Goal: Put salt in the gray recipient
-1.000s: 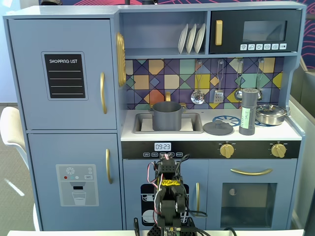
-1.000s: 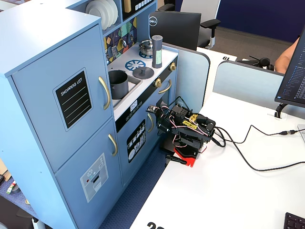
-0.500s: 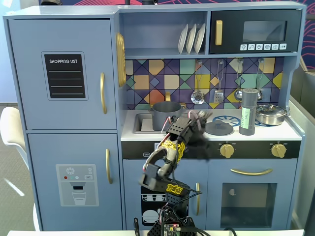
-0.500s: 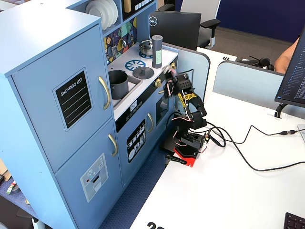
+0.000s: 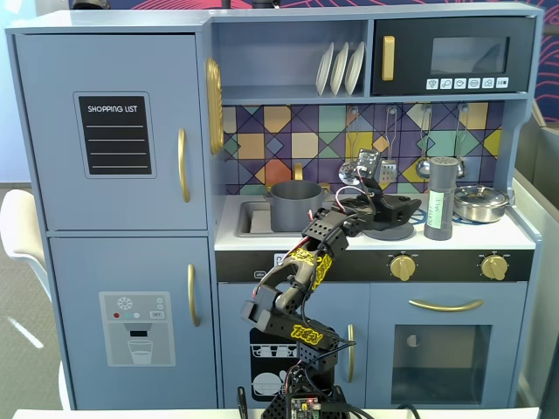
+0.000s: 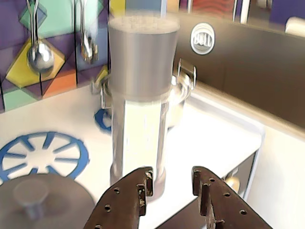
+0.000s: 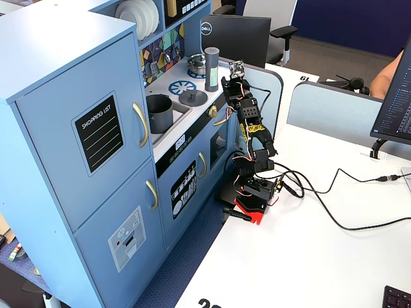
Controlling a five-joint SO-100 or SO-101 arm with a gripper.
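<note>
Claw (image 6: 172, 183) open, just short of the salt shaker (image 6: 141, 102).

Shaker upright on the toy kitchen counter (image 5: 507, 234), between the lid (image 6: 43, 200) and the silver pan (image 5: 480, 202) in a fixed view. Fingers apart, not touching it. Gray pot (image 5: 294, 205) sits in the sink, well left of the shaker.

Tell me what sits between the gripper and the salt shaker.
Nothing: in the wrist view the open gripper faces the salt shaker directly, with only bare white counter in the short gap.
</note>
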